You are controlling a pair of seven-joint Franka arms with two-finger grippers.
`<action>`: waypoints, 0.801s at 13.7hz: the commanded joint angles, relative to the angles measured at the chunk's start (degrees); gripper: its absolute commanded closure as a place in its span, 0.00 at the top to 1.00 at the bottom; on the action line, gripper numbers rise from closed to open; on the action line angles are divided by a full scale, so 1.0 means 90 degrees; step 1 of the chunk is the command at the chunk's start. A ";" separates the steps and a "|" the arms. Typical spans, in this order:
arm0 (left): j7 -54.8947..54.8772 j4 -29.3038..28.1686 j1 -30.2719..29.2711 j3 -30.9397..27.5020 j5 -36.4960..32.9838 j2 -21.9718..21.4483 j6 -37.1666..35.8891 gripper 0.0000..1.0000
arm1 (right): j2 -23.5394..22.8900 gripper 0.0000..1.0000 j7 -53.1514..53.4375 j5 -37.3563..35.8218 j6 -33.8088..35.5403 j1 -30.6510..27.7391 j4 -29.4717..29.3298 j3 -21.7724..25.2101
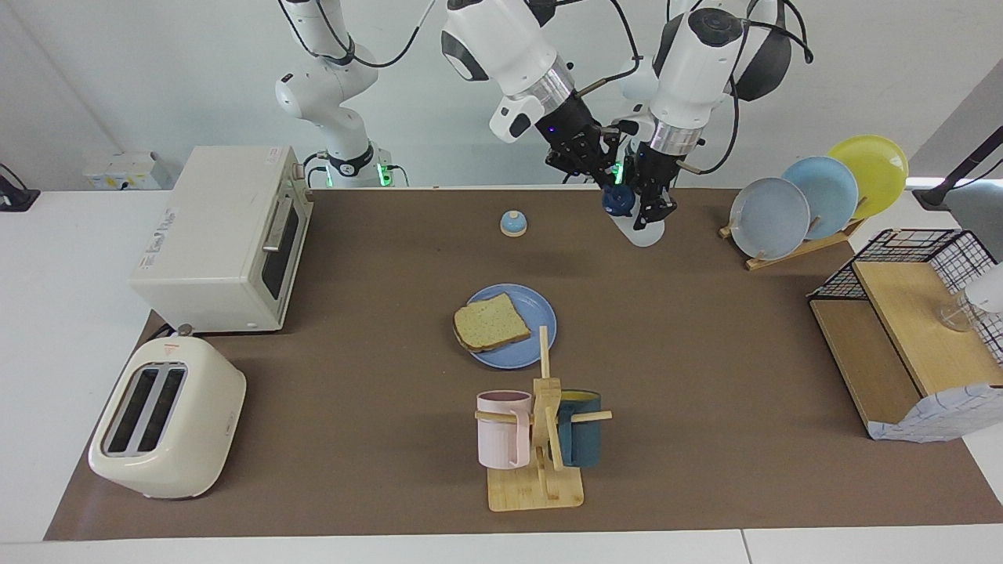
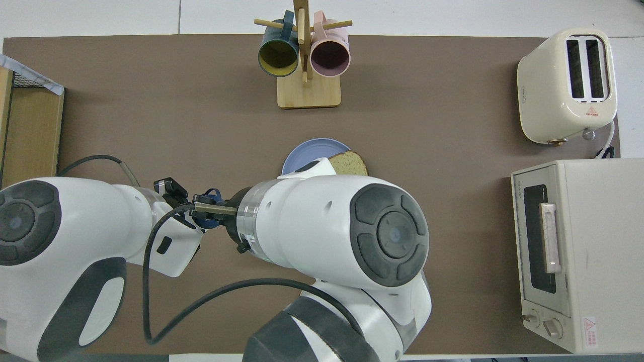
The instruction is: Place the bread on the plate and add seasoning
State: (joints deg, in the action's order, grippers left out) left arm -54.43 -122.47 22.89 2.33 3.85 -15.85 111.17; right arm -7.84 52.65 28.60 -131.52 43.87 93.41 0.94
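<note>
Bread slice (image 1: 491, 322) lay on blue plate (image 1: 536, 342), mid-table | seasoning bottle (image 1: 639, 225) was up in the air nearer the robots than plate, toward L arm's end | L gripper (image 1: 653, 211) clamped its white body | R gripper (image 1: 610, 186) closed on its navy cap (image 1: 619, 200).

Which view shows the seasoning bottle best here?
The facing view: the seasoning bottle shows its pale body and navy cap, tilted, between the left gripper and right gripper. The overhead view shows only a sliver of the blue cap; the arms cover the rest.
</note>
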 commanded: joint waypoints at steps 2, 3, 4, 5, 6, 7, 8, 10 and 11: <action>0.0041 -0.0260 0.0064 0.0180 -0.0154 -0.0192 -0.0135 0.00 | 0.0100 0.00 0.0301 0.0464 -0.0746 -0.0187 -0.0076 0.0072; 0.0109 -0.0260 0.0064 0.0210 -0.0155 -0.0192 -0.0145 0.00 | 0.0129 0.00 0.0408 0.0464 -0.0786 -0.0255 -0.0076 0.0062; 0.0120 -0.0260 0.0064 0.0210 -0.0164 -0.0183 -0.0145 0.00 | 0.0149 0.00 0.0409 0.0474 -0.0787 -0.0275 -0.0076 0.0062; 0.0129 -0.0260 0.0064 0.0220 -0.0213 -0.0192 -0.0145 0.00 | 0.0178 0.00 0.0400 0.0474 -0.0825 -0.0275 -0.0047 0.0062; 0.0130 -0.0260 0.0064 0.0220 -0.0242 -0.0192 -0.0145 0.00 | 0.0188 0.00 0.0409 0.0474 -0.0893 -0.0275 -0.0028 0.0062; 0.0130 -0.0260 0.0064 0.0220 -0.0262 -0.0192 -0.0154 0.00 | 0.0188 0.00 0.0419 0.0474 -0.0913 -0.0275 -0.0027 0.0062; 0.0130 -0.0260 0.0064 0.0220 -0.0310 -0.0192 -0.0164 0.00 | 0.0188 0.00 0.0429 0.0513 -0.0913 -0.0275 -0.0027 0.0062; 0.0130 -0.0260 0.0064 0.0220 -0.0321 -0.0192 -0.0222 0.00 | 0.0188 0.00 0.0419 0.0688 -0.0913 -0.0314 -0.0027 0.0062; 0.0130 -0.0260 0.0064 0.0258 -0.0359 -0.0192 -0.0252 0.00 | 0.0188 0.00 0.0390 0.0699 -0.0894 -0.0363 -0.0047 0.0062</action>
State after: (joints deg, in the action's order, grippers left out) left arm -52.42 -121.02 22.84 3.18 2.38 -15.86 111.76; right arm -6.67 56.49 33.25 -135.03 42.80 94.78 1.39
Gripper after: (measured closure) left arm 0.586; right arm 0.960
